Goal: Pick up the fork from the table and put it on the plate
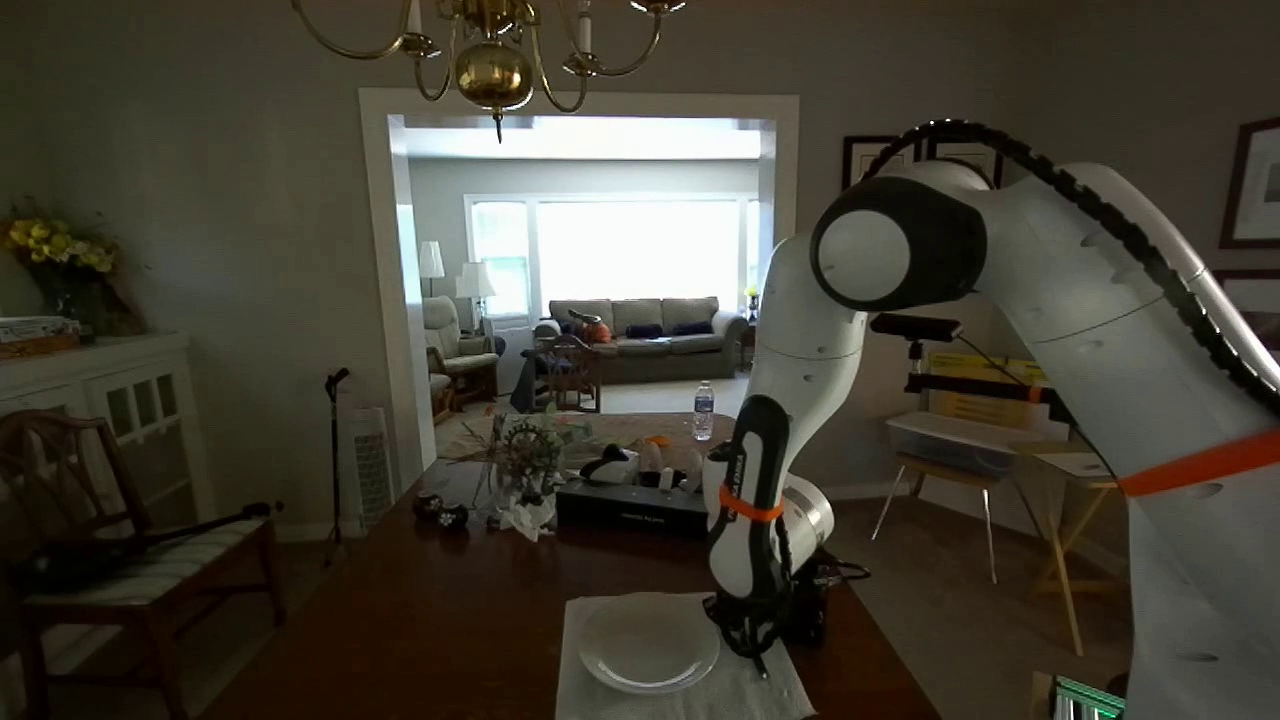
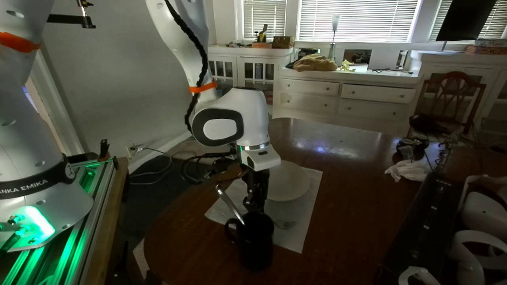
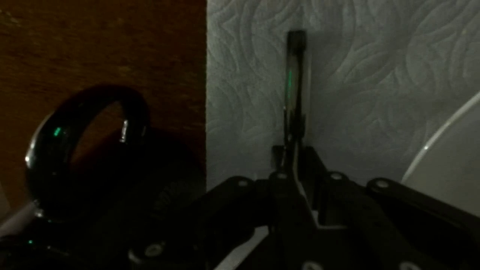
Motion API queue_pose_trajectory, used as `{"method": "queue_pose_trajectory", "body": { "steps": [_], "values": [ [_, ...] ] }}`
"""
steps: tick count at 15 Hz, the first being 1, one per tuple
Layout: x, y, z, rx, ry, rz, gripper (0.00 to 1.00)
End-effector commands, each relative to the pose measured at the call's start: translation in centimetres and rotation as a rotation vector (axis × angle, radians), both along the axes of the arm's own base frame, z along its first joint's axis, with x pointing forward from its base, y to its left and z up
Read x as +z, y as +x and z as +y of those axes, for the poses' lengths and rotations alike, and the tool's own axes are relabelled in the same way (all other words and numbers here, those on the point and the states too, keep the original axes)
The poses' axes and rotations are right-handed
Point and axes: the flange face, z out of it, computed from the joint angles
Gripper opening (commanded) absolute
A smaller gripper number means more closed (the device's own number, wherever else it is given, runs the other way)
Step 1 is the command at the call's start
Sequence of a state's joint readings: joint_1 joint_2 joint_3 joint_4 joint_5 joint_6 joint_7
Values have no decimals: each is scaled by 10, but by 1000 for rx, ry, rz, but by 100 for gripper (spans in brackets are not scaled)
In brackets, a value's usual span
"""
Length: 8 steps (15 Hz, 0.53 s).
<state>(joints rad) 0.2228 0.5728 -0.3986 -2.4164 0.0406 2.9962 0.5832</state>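
A white, rounded, raised-rim dinner plate (image 1: pixel 648 643) sits on a sheet of white, swirl-embossed paper (image 3: pixel 243 75), which lies on the dark brown wooden table (image 1: pixel 430 620). The slender, silvery metal fork (image 3: pixel 293 82) is just beside the plate, over the same paper and apart from the plate's rim; its tines (image 2: pixel 286 224) show next to the plate in an exterior view. Whether the whole fork rests on the paper, I cannot tell. The black, two-fingered end effector (image 3: pixel 293 150) of a white, orange-banded robot arm (image 1: pixel 810 370) points down beside the plate, its fingers pressed in on the fork and pinching it, with the plain handle end jutting out past them in the wrist view. On the same side of the plate, but farther from it than the fork, stands a glossy black, loop-handled mug (image 2: pixel 255 247); a silvery utensil stem (image 2: pixel 230 204) leans out of it. Beyond the plate, in an exterior view, are a long black box (image 1: pixel 630 512), a dried-plant arrangement (image 1: pixel 528 452), two dark round ornaments (image 1: pixel 453 518) and, well apart from the plate, a clear plastic water bottle (image 1: pixel 703 410).
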Motion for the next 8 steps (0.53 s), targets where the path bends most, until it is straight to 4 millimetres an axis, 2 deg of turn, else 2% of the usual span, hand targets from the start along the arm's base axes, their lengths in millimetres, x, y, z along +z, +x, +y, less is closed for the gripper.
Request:
{"method": "queue_pose_trajectory", "body": {
  "steps": [1,3,8],
  "values": [
    [-6,-4,-2,6,6,0,3],
    [2,-5,-4,19,1,-3,3],
    [44,-8,-18,56,-43,-38,3]
  ]
}}
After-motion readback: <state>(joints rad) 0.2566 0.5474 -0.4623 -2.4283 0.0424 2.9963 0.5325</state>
